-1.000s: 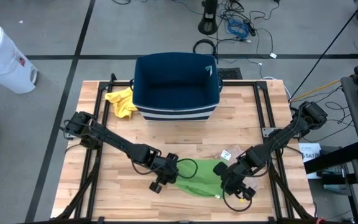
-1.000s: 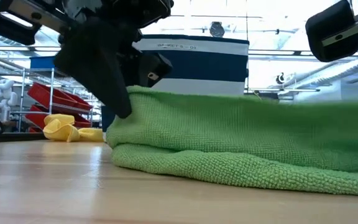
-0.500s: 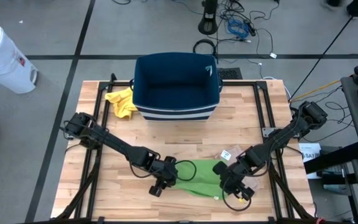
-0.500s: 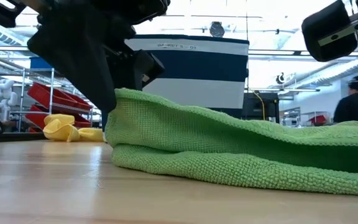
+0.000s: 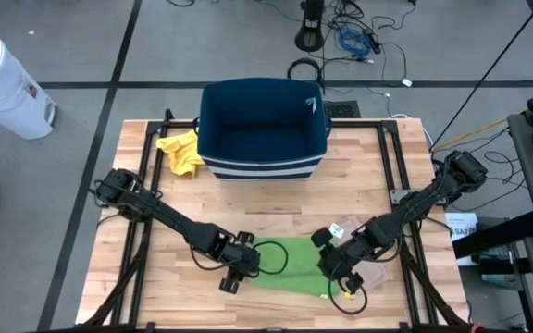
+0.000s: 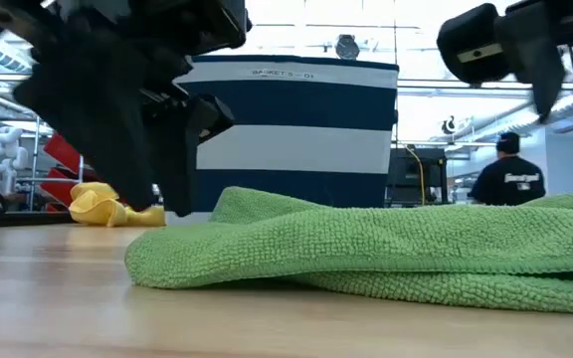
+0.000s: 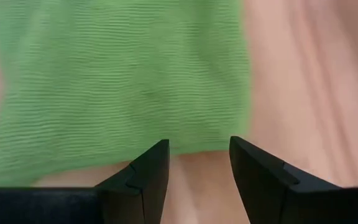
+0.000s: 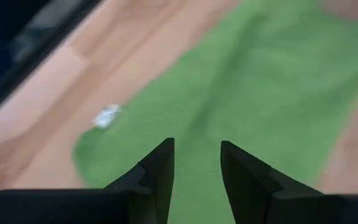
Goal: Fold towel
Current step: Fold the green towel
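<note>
— Where the slatted wooden desk (image 5: 266, 199) meets its far edge, what sits there?

— A deep navy bin (image 5: 263, 127) with pale stripes round its base; from above its dark inside shows too. Just to its left lies a crumpled yellow cloth (image 5: 179, 152), soft and bunched. Off the desk, a white cylindrical bin (image 5: 3, 85) stands on the floor.

— And the towel?

— The green towel (image 5: 294, 265) lies near the desk's front edge, between the two arms, a nubbly microfibre sheet with rumpled folds in the low view. A small paper tag (image 5: 337, 228) lies just beyond it.

— The arms?

— The left gripper (image 7: 194, 163) is at the towel's left edge, fingers parted and empty over bare wood. The right gripper (image 8: 196, 160) hangs over the towel's right end, likewise released, holding nothing.

— Anything behind?

— A person in a dark shirt (image 6: 511, 179) stands far back in the room.
</note>
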`<state>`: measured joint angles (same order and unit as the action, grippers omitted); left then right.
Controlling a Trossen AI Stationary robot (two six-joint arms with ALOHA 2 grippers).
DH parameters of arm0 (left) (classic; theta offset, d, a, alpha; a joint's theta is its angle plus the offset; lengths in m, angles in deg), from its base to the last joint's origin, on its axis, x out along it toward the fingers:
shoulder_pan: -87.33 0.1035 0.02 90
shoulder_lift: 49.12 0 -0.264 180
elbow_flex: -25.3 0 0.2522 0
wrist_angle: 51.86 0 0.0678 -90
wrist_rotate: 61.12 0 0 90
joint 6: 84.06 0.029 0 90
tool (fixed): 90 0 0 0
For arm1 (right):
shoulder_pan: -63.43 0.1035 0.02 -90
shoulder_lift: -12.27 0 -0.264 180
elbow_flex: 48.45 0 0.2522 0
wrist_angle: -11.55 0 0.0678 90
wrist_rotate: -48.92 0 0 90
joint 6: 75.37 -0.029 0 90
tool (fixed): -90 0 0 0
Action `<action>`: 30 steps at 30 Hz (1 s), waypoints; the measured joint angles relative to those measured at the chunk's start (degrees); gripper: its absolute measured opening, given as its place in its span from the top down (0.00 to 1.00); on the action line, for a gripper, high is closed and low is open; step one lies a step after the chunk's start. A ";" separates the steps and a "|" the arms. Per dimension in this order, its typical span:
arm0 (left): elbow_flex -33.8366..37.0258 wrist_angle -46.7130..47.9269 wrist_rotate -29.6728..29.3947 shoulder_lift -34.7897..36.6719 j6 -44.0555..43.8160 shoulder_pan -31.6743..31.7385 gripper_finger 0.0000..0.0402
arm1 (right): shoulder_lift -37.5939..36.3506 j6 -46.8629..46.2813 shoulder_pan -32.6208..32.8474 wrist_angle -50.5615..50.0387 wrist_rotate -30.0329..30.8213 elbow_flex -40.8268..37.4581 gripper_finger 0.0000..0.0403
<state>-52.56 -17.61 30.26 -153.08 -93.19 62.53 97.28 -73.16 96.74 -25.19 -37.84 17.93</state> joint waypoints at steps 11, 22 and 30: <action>-0.04 -7.97 -7.02 0.00 5.97 0.93 0.57 | 0.25 -0.89 -3.71 5.18 3.04 -1.75 0.71; -0.07 -6.33 -11.47 0.02 7.29 5.45 0.57 | 0.52 -10.88 -7.53 -0.22 7.51 -6.78 0.71; -0.07 -5.43 -11.49 0.04 8.87 7.85 0.57 | 0.52 -16.46 -6.17 -6.02 7.42 -6.78 0.71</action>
<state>-52.62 -23.04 18.77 -153.04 -84.31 70.38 97.81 -89.62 90.58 -31.22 -30.41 11.16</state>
